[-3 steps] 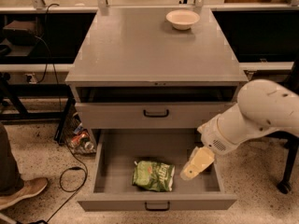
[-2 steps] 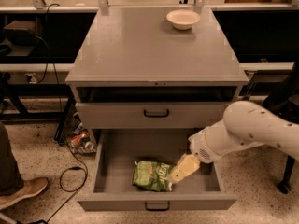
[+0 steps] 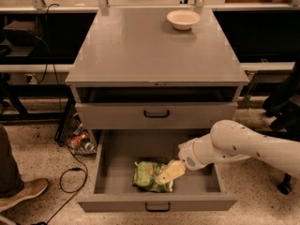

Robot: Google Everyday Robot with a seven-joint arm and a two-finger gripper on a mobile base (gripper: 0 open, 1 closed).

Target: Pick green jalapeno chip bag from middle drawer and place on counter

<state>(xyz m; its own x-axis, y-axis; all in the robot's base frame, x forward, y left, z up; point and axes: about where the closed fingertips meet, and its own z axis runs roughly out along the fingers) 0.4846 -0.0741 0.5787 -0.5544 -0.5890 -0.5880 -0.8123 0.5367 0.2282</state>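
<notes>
Surface [image 3: 140, 50] above the drawer; bowl [image 3: 183, 18] at its far right.
Drawer [image 3: 117, 204] stands open.
Arm [image 3: 243, 146] reaches in from the drawer's right.
Chip bag [image 3: 146, 176] lies front-centre on the drawer floor.
Pincer [image 3: 169, 172], a second ago at the drawer's right side, is now over the bag's right edge. Spread or pinching: cannot tell.
Grasp likely next; no lift yet.

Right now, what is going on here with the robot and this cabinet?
A robot arm reaches from the right into the open middle drawer. Its gripper is low over the right end of the green jalapeno chip bag, which lies on the drawer floor, not yet lifted. Whether it has hold of the bag is not clear. On the counter above stands a white bowl, near the back edge.
</notes>
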